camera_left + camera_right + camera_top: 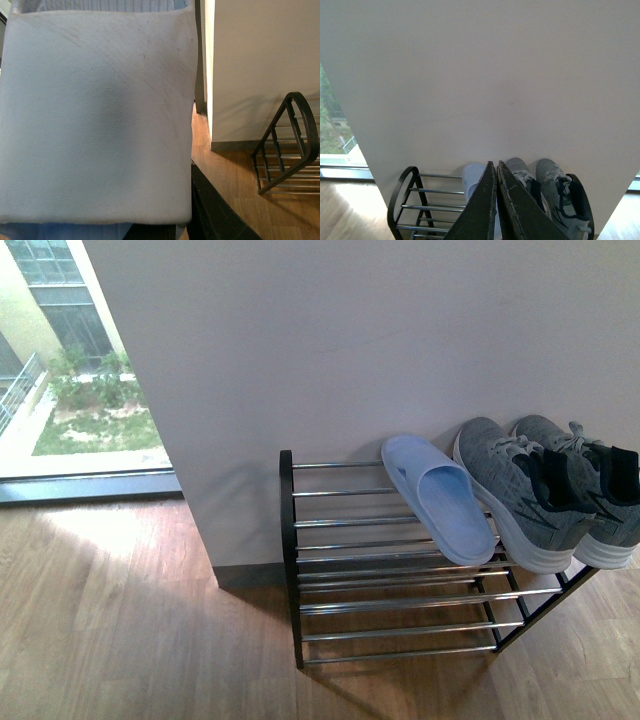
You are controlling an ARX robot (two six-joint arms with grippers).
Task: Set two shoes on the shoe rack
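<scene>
The left wrist view is filled, upper left to lower centre, by a pale blue slide [95,115] evidently pinched by the left gripper, fingers hidden, while the right gripper [496,200] is pressed together empty; placement beside the slide [440,498] and sneakers [550,490] on the shoe rack [290,540] is judged next.

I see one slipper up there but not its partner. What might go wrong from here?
The left claw's camera is almost filled by a pale blue slide, apparently the partner, so that arm sees little of the shoe rack. The free space is left of the slide already on top; a misjudged placement could nudge it. That one lies at a slant across smooth chrome bars, so it might slip.
</scene>
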